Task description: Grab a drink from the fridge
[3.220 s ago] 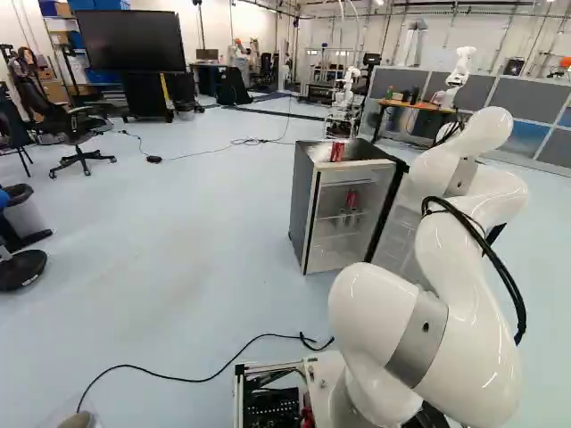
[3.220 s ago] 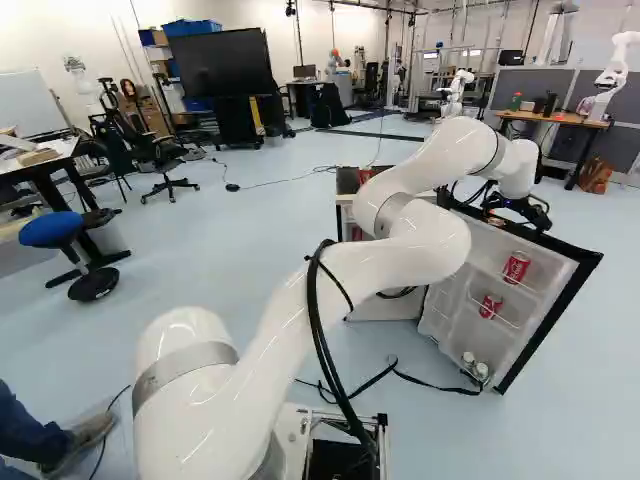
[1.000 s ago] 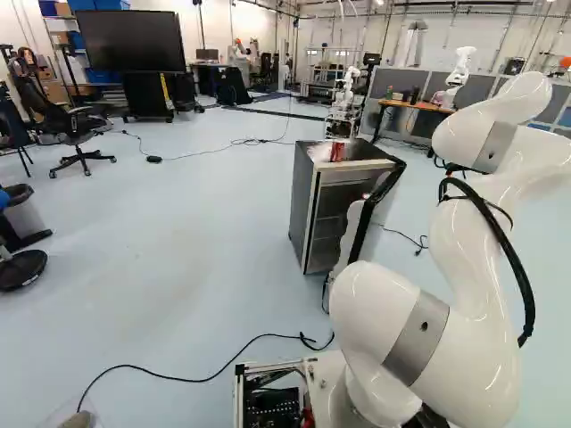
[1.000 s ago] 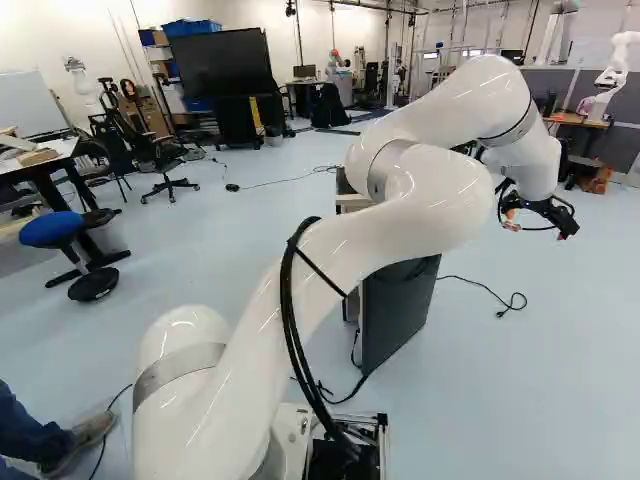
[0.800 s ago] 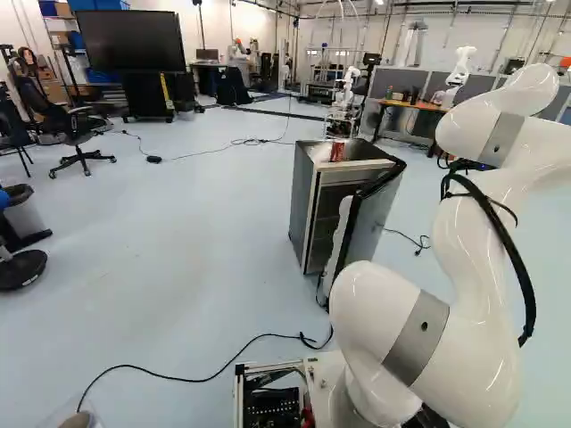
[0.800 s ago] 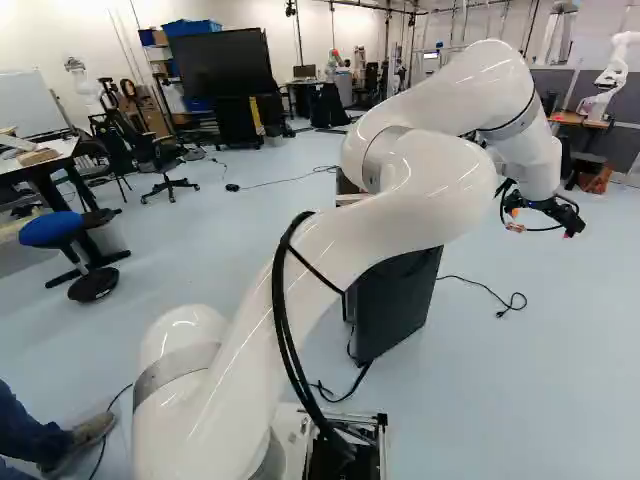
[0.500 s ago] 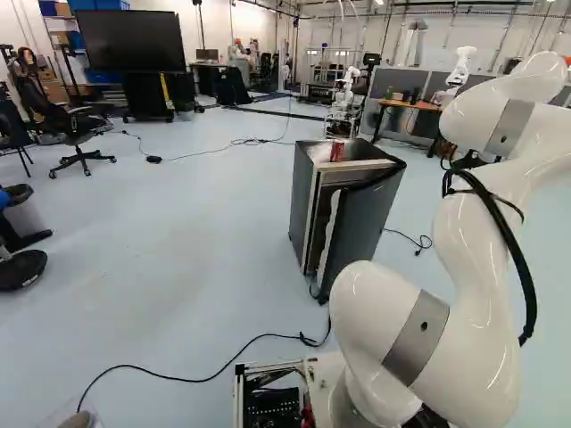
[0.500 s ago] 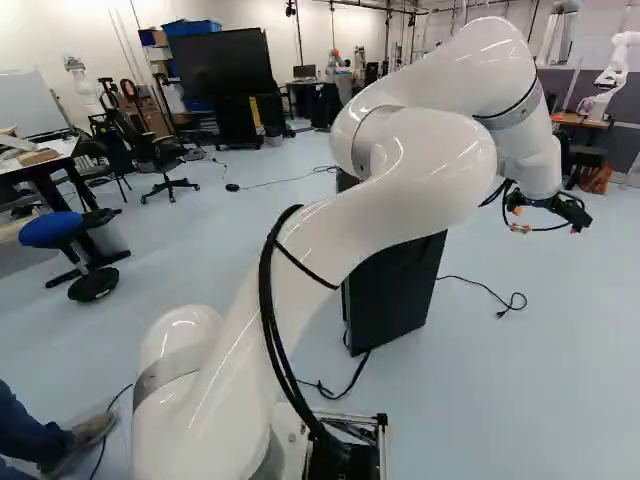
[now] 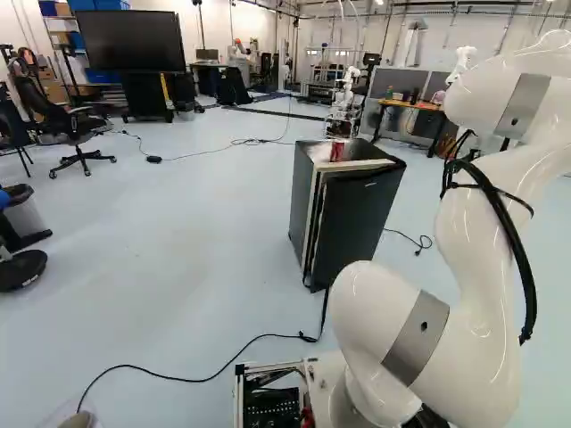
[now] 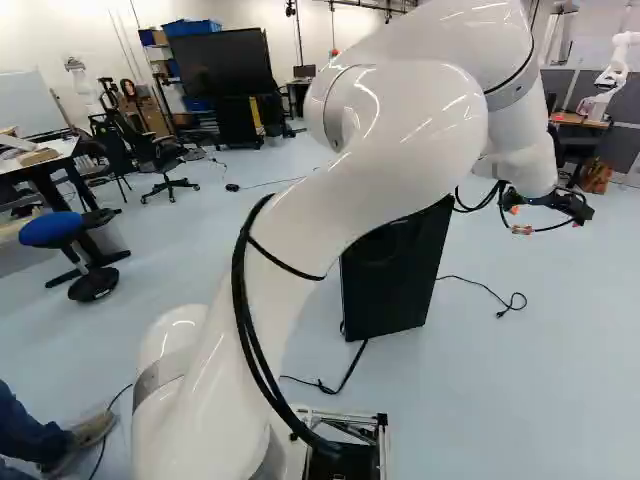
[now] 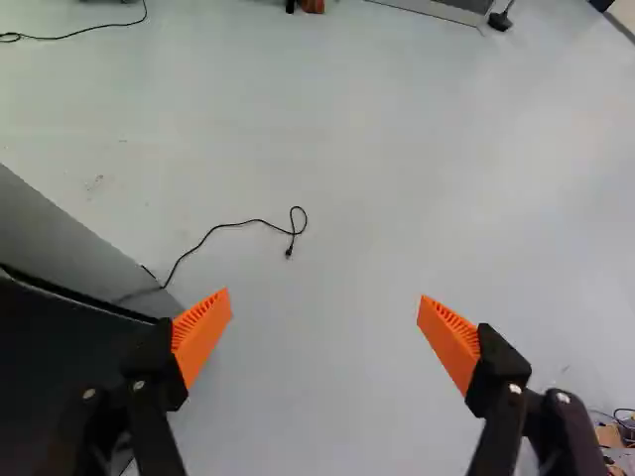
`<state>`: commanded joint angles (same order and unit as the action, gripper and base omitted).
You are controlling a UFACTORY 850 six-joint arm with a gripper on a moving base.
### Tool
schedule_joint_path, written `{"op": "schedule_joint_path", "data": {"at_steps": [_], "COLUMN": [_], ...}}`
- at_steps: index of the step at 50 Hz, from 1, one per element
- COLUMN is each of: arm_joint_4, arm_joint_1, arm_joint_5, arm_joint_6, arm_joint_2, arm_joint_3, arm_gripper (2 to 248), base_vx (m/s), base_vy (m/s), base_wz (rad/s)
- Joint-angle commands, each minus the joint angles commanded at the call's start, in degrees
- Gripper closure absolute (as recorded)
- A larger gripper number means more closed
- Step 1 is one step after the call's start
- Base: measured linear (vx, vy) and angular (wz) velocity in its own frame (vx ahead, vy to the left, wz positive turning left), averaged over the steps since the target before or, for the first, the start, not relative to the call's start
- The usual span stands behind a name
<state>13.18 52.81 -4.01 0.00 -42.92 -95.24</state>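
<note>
My gripper point(image 10: 578, 210) hangs beyond the fridge at the right of the right base view. In the wrist view the gripper point(image 11: 325, 309) is open, its orange pads wide apart with only floor between them. The small fridge point(image 9: 303, 201) stands ahead of the base, its dark door point(image 9: 361, 223) swung against or almost against the body; whether it is fully closed I cannot tell. The door point(image 11: 60, 372) also shows beside one finger in the wrist view. A red can point(image 9: 336, 152) stands on top of the fridge. Its inside is hidden.
A black cable point(image 9: 201, 381) crosses the floor before the fridge, and another cable point(image 10: 490, 287) lies beyond it. A wooden-topped table point(image 9: 410, 105) stands farther back. Another robot point(image 10: 615, 70) is at the far right. A person's shoe point(image 10: 92, 428) is near the base.
The fridge door has swung inward from wide open, and its inner shelves have gone out of sight. My arm has risen and drawn back, away from the door. The base has not moved.
</note>
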Motion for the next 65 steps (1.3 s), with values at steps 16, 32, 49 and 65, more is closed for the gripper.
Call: {"op": "schedule_joint_path", "data": {"at_steps": [16, 32, 49, 65], "arm_joint_4": [2.33, 4.08, 4.49, 4.5], "arm_joint_1": [-0.15, -0.58, -1.09, -1.62], "arm_joint_5": [1.95, 4.93, 8.37, 11.85], "arm_joint_6": [0.0, 0.0, 0.0, 0.0], "arm_joint_2": [4.82, 9.43, 12.72, 15.18], "arm_joint_3": [6.69, 12.92, 18.94, 24.35], "arm_gripper": [3, 3, 3, 3], "base_vx": [0.0, 0.0, 0.0, 0.0], "base_vy": [0.0, 0.0, 0.0, 0.0], "base_wz": [0.0, 0.0, 0.0, 0.0]}}
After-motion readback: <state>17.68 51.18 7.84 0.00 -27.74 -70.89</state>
